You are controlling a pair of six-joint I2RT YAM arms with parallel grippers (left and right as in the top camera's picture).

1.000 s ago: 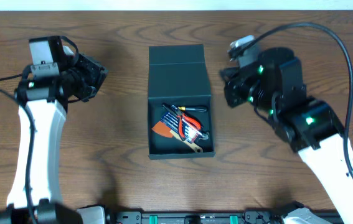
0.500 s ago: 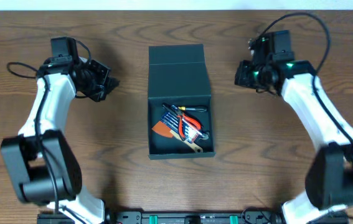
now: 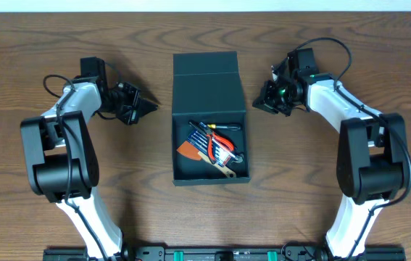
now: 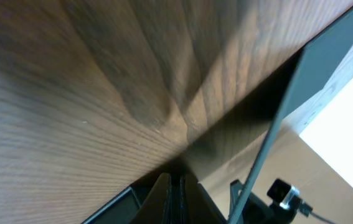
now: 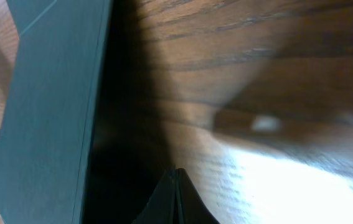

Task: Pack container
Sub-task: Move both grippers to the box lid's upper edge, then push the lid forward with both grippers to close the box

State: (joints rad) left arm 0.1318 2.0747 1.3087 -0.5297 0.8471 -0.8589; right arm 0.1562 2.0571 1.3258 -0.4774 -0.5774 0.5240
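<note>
The dark teal-black container (image 3: 210, 93) stands open at the table's middle, its flap lid raised toward the back. Inside lie orange-handled pliers (image 3: 219, 143), an orange piece (image 3: 186, 151) and other small tools. My left gripper (image 3: 146, 107) is shut and empty, low over the table just left of the container; its wrist view shows the container's side (image 4: 313, 68) ahead. My right gripper (image 3: 256, 104) is shut and empty just right of the container, whose wall (image 5: 45, 118) fills the left of its wrist view.
Brown wooden table (image 3: 51, 214) all round the container. A black rail with green parts (image 3: 219, 254) runs along the front edge. Both arms' cables loop near the back corners.
Both arms have swung down. The left gripper moved right toward the container's left side, the right gripper moved toward the front edge beside its right side. The container and tools have not moved.
</note>
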